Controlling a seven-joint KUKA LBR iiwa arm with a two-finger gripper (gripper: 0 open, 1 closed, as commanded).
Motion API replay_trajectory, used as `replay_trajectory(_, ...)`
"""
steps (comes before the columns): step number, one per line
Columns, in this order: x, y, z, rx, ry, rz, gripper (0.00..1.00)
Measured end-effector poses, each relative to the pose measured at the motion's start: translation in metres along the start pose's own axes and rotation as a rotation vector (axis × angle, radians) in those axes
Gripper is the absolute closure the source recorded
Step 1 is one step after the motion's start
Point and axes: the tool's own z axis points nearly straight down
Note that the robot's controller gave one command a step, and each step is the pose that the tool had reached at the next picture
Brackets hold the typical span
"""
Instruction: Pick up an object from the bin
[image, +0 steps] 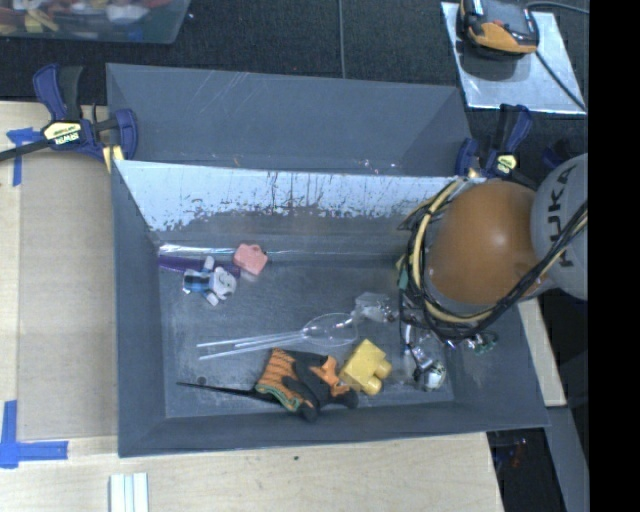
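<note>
The hand (428, 370) hangs low in the bin (300, 205), close to the floor in the near corner on the arm's side, beneath the arm's round orange cover (478, 250) and its looped cables. How far it is spread, and whether it grips anything, cannot be made out: the cover and wiring hide too much of it.

The thing nearest it is a yellow toy block (365, 368), just beside the hand on the side toward the middle of the bin, apart from it as far as can be seen. Past the block lies an orange and black glove (290, 380), and just beyond the block, toward the far wall, a clear plastic spoon (325, 327) with its handle pointing away from the hand. A pink piece (250, 260) lies well apart from the hand, near the far wall.

This looks like the reaching step, with the pick not yet made. The next move probably calls for shifting over the yellow block, dropping squarely around it and closing without catching the glove or spoon.
</note>
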Motion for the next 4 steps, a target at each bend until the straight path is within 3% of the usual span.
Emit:
replay_trajectory(1,0.008,0.004,0.003,-0.004,0.009,0.079,0.00)
replay_trajectory(2,0.009,0.016,0.023,-0.002,0.004,-0.240,0.00)
replay_trajectory(3,0.010,0.017,0.033,-0.004,0.005,0.050,1.00)
replay_trajectory(4,0.010,0.017,0.033,-0.004,0.005,0.049,1.00)
